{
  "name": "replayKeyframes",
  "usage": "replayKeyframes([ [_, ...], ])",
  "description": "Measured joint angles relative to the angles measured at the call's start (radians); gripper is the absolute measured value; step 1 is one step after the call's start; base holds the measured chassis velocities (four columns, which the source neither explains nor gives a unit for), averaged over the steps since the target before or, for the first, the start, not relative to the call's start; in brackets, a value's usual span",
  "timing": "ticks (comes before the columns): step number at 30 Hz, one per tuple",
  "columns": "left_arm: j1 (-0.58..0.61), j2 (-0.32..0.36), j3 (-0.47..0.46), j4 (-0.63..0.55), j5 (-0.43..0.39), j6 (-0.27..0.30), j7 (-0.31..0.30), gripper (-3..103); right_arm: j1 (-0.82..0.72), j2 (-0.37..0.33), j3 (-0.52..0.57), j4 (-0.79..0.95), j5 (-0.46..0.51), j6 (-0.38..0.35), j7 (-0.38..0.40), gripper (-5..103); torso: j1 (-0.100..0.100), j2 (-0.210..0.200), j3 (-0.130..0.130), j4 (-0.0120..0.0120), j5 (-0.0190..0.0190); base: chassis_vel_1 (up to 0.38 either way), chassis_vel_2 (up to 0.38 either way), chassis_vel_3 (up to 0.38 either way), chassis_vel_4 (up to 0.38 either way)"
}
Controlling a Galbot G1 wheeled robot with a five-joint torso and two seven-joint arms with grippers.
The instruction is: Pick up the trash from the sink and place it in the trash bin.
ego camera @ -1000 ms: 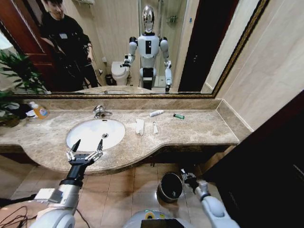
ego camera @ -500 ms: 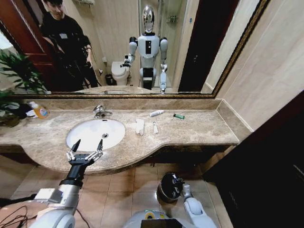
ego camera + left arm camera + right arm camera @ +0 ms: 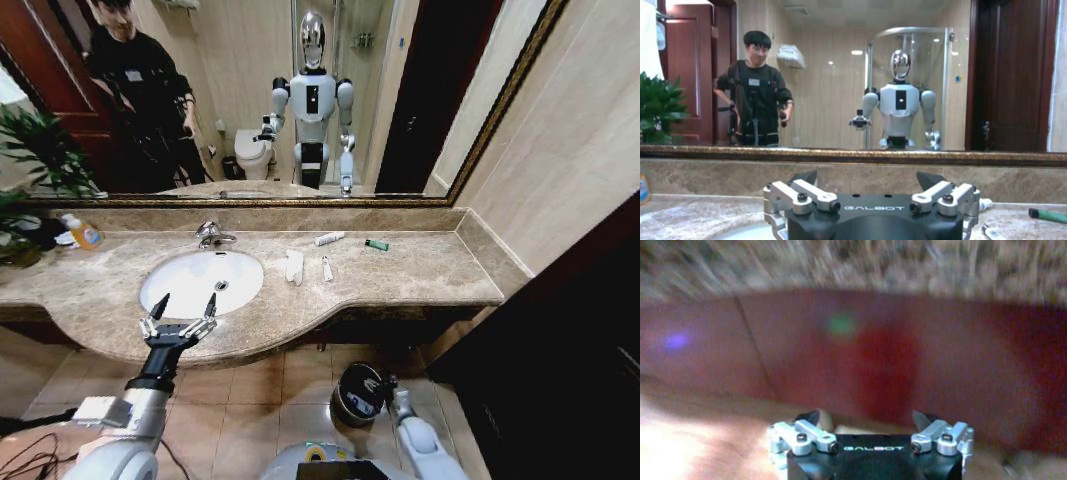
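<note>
beside trash bin [image 3: 356, 393], right gripper [image 3: 381, 385], fingers spread

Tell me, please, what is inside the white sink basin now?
Inside the sink I see bare white porcelain and the drain. The left gripper hangs open at its front rim, covering part of that edge. The tissue lies outside, on the counter.

Your right wrist view blurs the counter edge and cabinet front. The right gripper [image 3: 383, 384] partly covers the trash bin [image 3: 355, 396]; its contents stay unreadable.
</note>
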Motion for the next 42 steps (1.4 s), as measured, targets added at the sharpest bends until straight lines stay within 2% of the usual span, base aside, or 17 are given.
replayKeyframes([
  [3, 0.0, 0.0, 0.0, 0.0, 0.0, 0.0, 0.0, 100, -0.042, -0.049, 0.034, 0.04, 0.086, 0.148, -0.125, 100, 0.0, 0.0, 0.0, 0.0001, 0.0004, 0.0, 0.0, 0.0, 0.0],
  [4, 0.0, 0.0, 0.0, 0.0, 0.0, 0.0, 0.0, 100, -0.042, -0.049, 0.034, 0.04, 0.086, 0.148, -0.125, 100, 0.0, 0.0, 0.0, 0.0001, 0.0004, 0.0, 0.0, 0.0, 0.0],
  [6, 0.0, 0.0, 0.0, 0.0, 0.0, 0.0, 0.0, 100, -0.079, -0.083, 0.064, 0.094, 0.181, 0.222, -0.178, 100, 0.0, 0.0, 0.0, 0.0001, 0.0003, 0.0, 0.0, 0.0, 0.0],
  [8, 0.0, 0.0, 0.0, 0.0, 0.0, 0.0, 0.0, 100, -0.096, -0.094, 0.073, 0.126, 0.219, 0.23, -0.18, 100, 0.0, 0.0, 0.0, 0.0001, 0.0005, 0.0, 0.0, 0.0, 0.0],
  [9, 0.0, 0.0, 0.0, 0.0, 0.0, 0.0, 0.0, 100, -0.143, -0.121, 0.096, 0.22, 0.283, 0.236, -0.161, 100, 0.0, 0.0, 0.0, 0.0002, 0.0003, 0.0, 0.0, 0.0, 0.0],
  [12, 0.0, 0.0, 0.0, 0.0, 0.0, 0.0, 0.0, 100, -0.19, -0.137, 0.126, 0.318, 0.305, 0.233, -0.135, 100, 0.0, 0.0, 0.0, 0.0001, 0.0001, 0.0, 0.0, 0.0, 0.0],
  [14, 0.0, 0.0, 0.0, 0.0, 0.0, 0.0, 0.0, 100, -0.265, -0.158, 0.174, 0.526, 0.324, 0.173, -0.074, 100, 0.0, 0.0, 0.0, -0.0002, -0.0003, 0.0, 0.0, 0.0, 0.0],
  [16, 0.0, 0.0, 0.0, 0.0, 0.0, 0.0, 0.0, 100, -0.275, -0.159, 0.185, 0.58, 0.326, 0.143, -0.061, 100, 0.0, 0.0, 0.0, -0.0002, -0.0005, 0.0, 0.0, 0.0, 0.0],
  [17, 0.0, 0.0, 0.0, 0.0, 0.0, 0.0, 0.0, 100, -0.275, -0.159, 0.202, 0.666, 0.324, 0.085, -0.036, 100, 0.0, 0.0, 0.0, -0.0002, -0.0003, 0.0, 0.0, 0.0, 0.0],
  [20, 0.0, 0.0, 0.0, 0.0, 0.0, 0.0, 0.0, 100, -0.19, -0.16, 0.194, 0.784, 0.32, -0.07, 0.047, 100, 0.0, 0.0, 0.0, 0.0001, -0.0001, 0.0, 0.0, 0.0, 0.0],
  [21, 0.0, 0.0, 0.0, 0.0, 0.0, 0.0, 0.0, 100, -0.19, -0.16, 0.194, 0.784, 0.32, -0.07, 0.047, 100, 0.0, 0.0, 0.0, 0.0001, -0.0001, 0.0, 0.0, 0.0, 0.0],
  [22, 0.0, 0.0, 0.0, 0.0, 0.0, 0.0, 0.0, 100, -0.131, -0.166, 0.173, 0.806, 0.327, -0.151, 0.099, 100, 0.0, 0.0, 0.0, 0.0001, 0.0003, 0.0, 0.0, 0.0, 0.0],
  [25, 0.0, 0.0, 0.0, 0.0, 0.0, 0.0, 0.0, 100, 0.022, -0.187, 0.109, 0.803, 0.332, -0.316, 0.21, 100, 0.0, 0.0, 0.0, 0.0002, 0.0001, 0.0, 0.0, 0.0, 0.0],
  [29, 0.0, 0.0, 0.0, 0.0, 0.0, 0.0, 0.0, 100, 0.117, -0.2, 0.059, 0.783, 0.337, -0.39, 0.278, 100, 0.0, 0.0, 0.0, 0.0002, 0.0002, 0.0, 0.0, 0.0, 0.0],
  [32, 0.0, 0.0, 0.0, 0.0, 0.0, 0.0, 0.0, 100, 0.29, -0.212, -0.069, 0.717, 0.373, -0.479, 0.376, 100, 0.0, 0.0, 0.0, 0.0001, -0.0001, 0.0, 0.0, 0.0, 0.0],
  [36, 0.0, 0.0, 0.0, 0.0, 0.0, 0.0, 0.0, 100, 0.43, -0.194, -0.22, 0.621, 0.37, -0.504, 0.407, 100, 0.0, 0.0, 0.0, 0.0003, 0.0, 0.0, 0.0, 0.0, 0.0],
  [42, 0.0, 0.0, 0.0, 0.0, 0.0, 0.0, 0.0, 100, 0.539, -0.155, -0.341, 0.522, 0.355, -0.518, 0.412, 100, 0.0, 0.0, 0.0, 0.0001, -0.0002, 0.0, 0.0, 0.0, 0.0],
])
